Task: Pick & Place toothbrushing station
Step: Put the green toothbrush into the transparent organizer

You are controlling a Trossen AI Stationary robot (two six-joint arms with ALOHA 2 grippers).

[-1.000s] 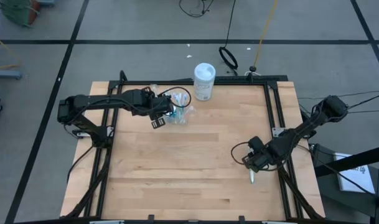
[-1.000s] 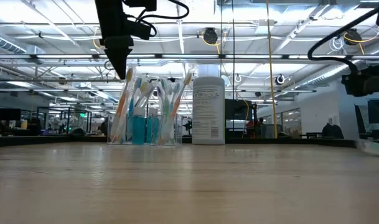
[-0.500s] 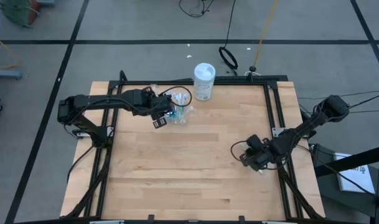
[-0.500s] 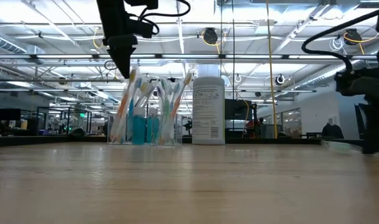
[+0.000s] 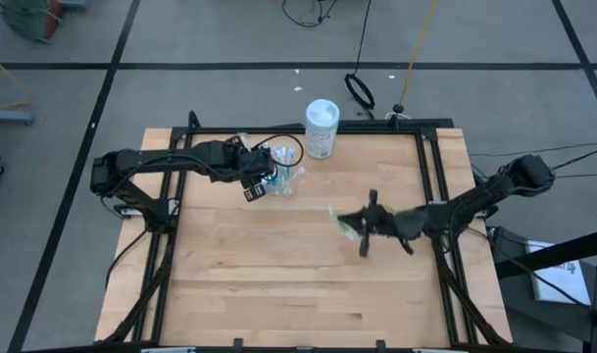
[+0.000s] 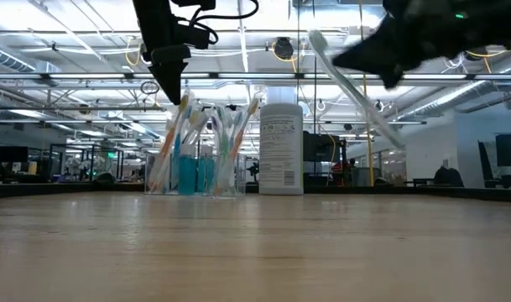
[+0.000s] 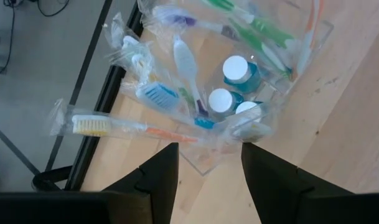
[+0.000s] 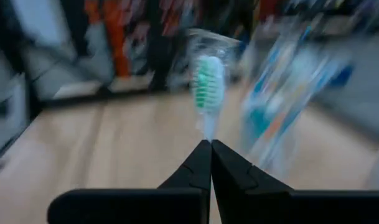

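The right tool [image 5: 369, 224] has swung in from the surface's right edge to mid-surface [image 5: 278, 275], fingers clamped on a green-bristled toothbrush [image 8: 208, 87] whose head juts out past the fingertips. It is lifted well clear of the wood. Over at the back left, the left tool [image 5: 253, 188] hovers just beside the clear cup [image 7: 264, 118] of toothbrushes and blue tubes, fingers spread, holding nothing. The white container [image 5: 322, 127] stands nearby.
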